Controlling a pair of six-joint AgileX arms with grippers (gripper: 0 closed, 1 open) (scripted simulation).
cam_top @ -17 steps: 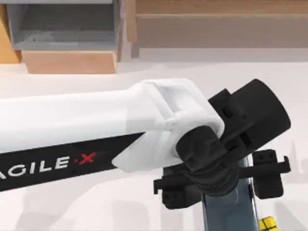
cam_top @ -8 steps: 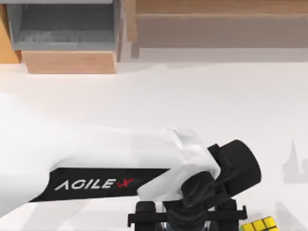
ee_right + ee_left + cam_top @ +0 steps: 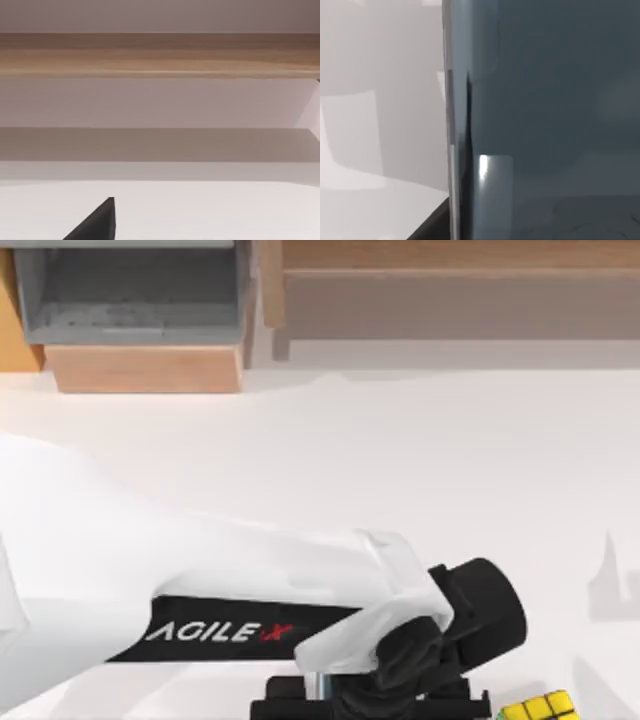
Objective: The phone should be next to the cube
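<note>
The phone [image 3: 545,110] sits very close before the left wrist camera, its dark glossy face and silvery rim reaching to the near edge of that view, so you can judge that the left end effector [image 3: 370,705] holds it, though its fingers are hidden. The cube [image 3: 540,708] lies at the near edge of the counter [image 3: 400,460], a little to the right of this end effector. Whether the phone already rests on the counter you cannot tell, so setting it down and letting go are probably left. Your left arm [image 3: 200,580] reaches across from the left, wrist bent down. The right arm is parked.
</note>
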